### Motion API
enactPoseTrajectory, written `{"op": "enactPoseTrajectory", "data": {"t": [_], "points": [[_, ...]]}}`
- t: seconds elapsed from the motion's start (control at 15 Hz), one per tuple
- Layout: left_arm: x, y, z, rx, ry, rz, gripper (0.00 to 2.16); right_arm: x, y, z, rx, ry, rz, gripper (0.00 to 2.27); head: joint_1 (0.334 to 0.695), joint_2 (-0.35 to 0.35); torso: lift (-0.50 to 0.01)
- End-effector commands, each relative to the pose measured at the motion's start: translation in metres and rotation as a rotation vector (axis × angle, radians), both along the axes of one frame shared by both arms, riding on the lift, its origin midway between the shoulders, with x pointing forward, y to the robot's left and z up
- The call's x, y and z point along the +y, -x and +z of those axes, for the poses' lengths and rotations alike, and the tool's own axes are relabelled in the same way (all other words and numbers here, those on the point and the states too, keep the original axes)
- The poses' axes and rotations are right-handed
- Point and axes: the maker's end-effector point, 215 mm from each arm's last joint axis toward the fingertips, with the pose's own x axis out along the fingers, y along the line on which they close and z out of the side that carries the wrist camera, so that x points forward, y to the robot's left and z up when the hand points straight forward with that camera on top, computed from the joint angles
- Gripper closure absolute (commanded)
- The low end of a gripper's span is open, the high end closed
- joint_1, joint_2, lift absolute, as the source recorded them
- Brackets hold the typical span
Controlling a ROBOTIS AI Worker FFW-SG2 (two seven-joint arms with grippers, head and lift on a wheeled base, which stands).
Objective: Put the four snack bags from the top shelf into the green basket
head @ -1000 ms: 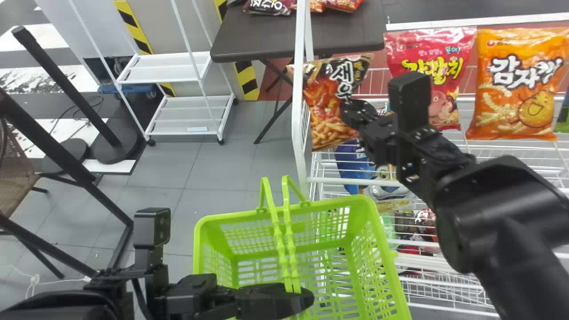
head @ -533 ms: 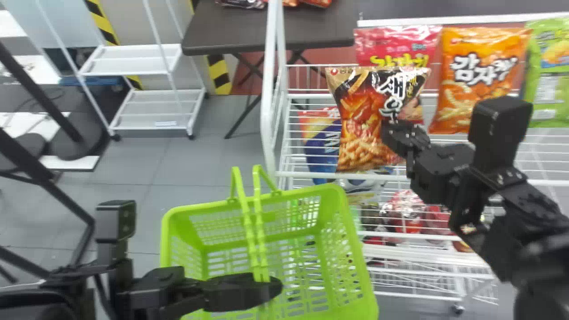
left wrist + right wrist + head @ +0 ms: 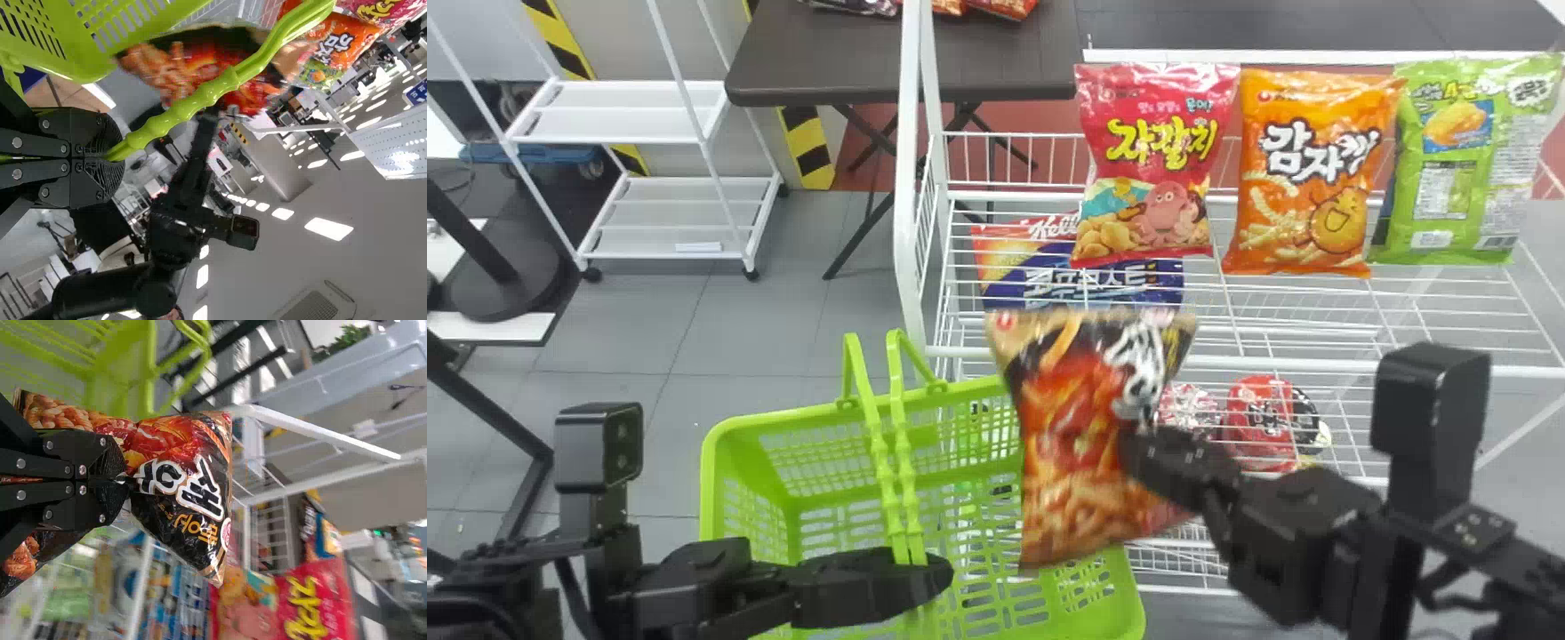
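Shut on the basket's handles, my left gripper (image 3: 911, 573) stays low at centre-left in the head view; the left wrist view shows this gripper (image 3: 110, 157) on a green handle (image 3: 193, 100). The green basket (image 3: 734, 471) is open-topped, with no snack bag seen inside. My right gripper (image 3: 1138, 449) pinches the front of a black-and-orange snack bag (image 3: 1072, 444), held over the basket's right side; in the right wrist view the gripper (image 3: 120, 480) is shut on that bag (image 3: 180, 453). On the top shelf stand a pink bag (image 3: 1152, 169), an orange bag (image 3: 1307, 178) and a green bag (image 3: 1463, 169).
The white wire rack (image 3: 911, 222) stands behind and right of the basket, with a blue snack bag (image 3: 1023, 267) and red packs (image 3: 1263, 418) on lower levels. A dark table (image 3: 827, 53) and a white cart (image 3: 618, 111) stand farther back.
The held bag has come away from the shelf, down and toward the basket, with my right gripper. In the head view the rack and basket have shifted left. The left gripper keeps hold of the handles.
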Motion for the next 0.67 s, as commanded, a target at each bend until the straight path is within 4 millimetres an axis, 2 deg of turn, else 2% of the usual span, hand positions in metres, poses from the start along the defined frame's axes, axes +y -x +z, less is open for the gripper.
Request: {"op": "enactPoseTrajectory", "data": {"t": [0.0,0.13,0.27,0.33,0.47,0.53,0.6], "points": [[-0.006,0.002,0.004,-0.003,0.02,-0.013,2.15,0.03,0.018,-0.027,0.071,0.018,0.068,2.25,0.695,0.099,-0.004],[-0.013,0.004,0.005,-0.004,0.025,-0.027,2.15,0.062,0.019,-0.048,0.102,0.012,0.127,2.25,0.695,0.142,-0.004],[-0.017,0.004,0.004,-0.005,0.025,-0.034,2.15,0.105,0.017,-0.071,0.11,0.017,0.204,2.25,0.695,0.179,-0.004],[-0.018,0.005,0.004,-0.005,0.025,-0.036,2.15,0.124,0.015,-0.077,0.102,0.023,0.232,2.25,0.695,0.233,-0.004],[-0.019,0.005,0.004,-0.004,0.024,-0.039,2.15,0.159,0.011,-0.097,0.102,0.069,0.292,2.25,0.695,0.294,-0.004],[-0.02,0.005,0.004,-0.004,0.027,-0.039,2.15,0.169,0.009,-0.107,0.115,0.084,0.311,2.13,0.695,0.32,-0.004],[-0.02,0.005,0.004,-0.004,0.027,-0.039,2.15,0.181,0.0,-0.111,0.104,0.08,0.316,1.73,0.695,0.35,-0.004]]}}
